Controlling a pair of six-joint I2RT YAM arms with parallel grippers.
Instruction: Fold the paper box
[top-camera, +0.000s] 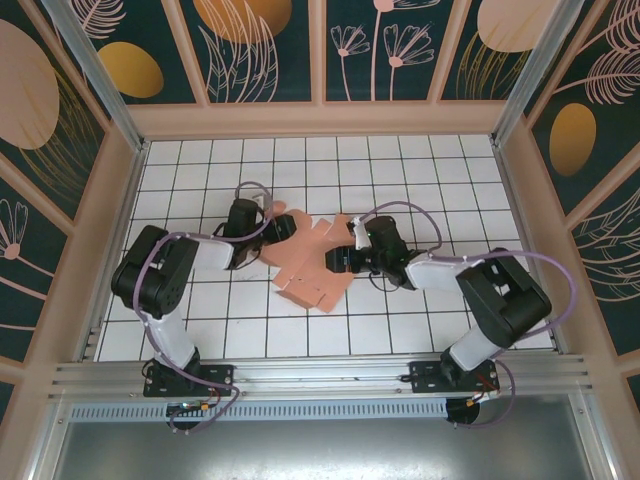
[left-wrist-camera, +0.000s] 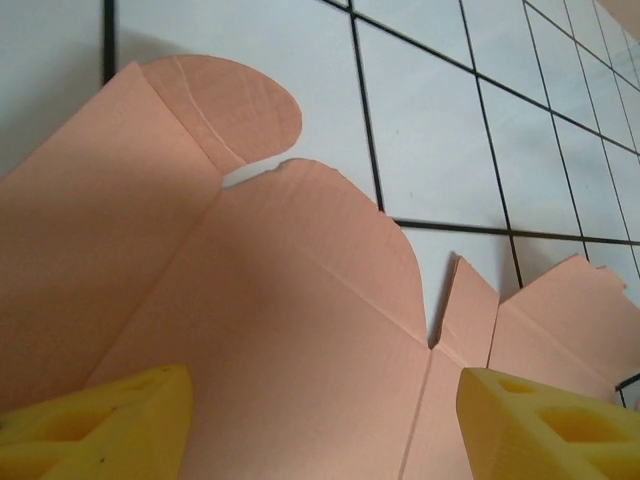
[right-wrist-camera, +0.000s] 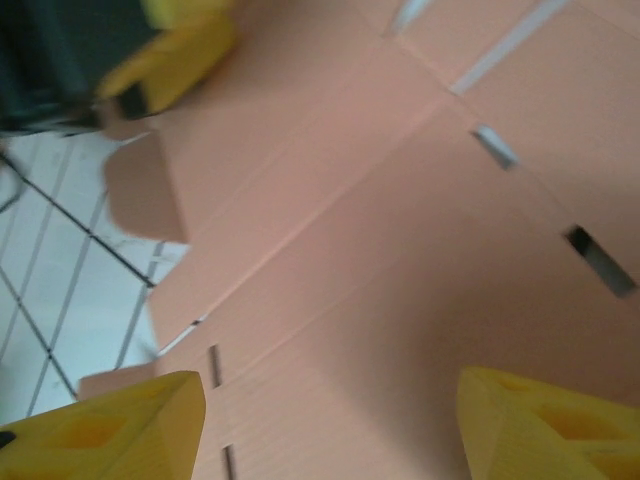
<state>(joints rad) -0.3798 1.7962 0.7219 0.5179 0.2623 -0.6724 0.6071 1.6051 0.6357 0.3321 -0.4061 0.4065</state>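
Worktop (top-camera: 200, 330) of white tiles with black grid. Box (top-camera: 310, 262), an unfolded salmon cut-out, near worktop centre, flaps splayed. Left gripper (left-wrist-camera: 325, 385) over box's left side, yellow fingers (left-wrist-camera: 110, 420) spread wide, pinching nothing. Right gripper (right-wrist-camera: 330, 385) over box's right side, likewise spread, holding nothing.

The left arm (top-camera: 150, 272) and the right arm (top-camera: 505, 295) had black rounded joint housings and white link shells, a thin lilac cable (top-camera: 400, 204) looped along each, and the left gripper (left-wrist-camera: 322, 430) and the right gripper (right-wrist-camera: 325, 425) carried yellow wedge-shaped fingers (left-wrist-camera: 100, 425) with hollow pockets in them.
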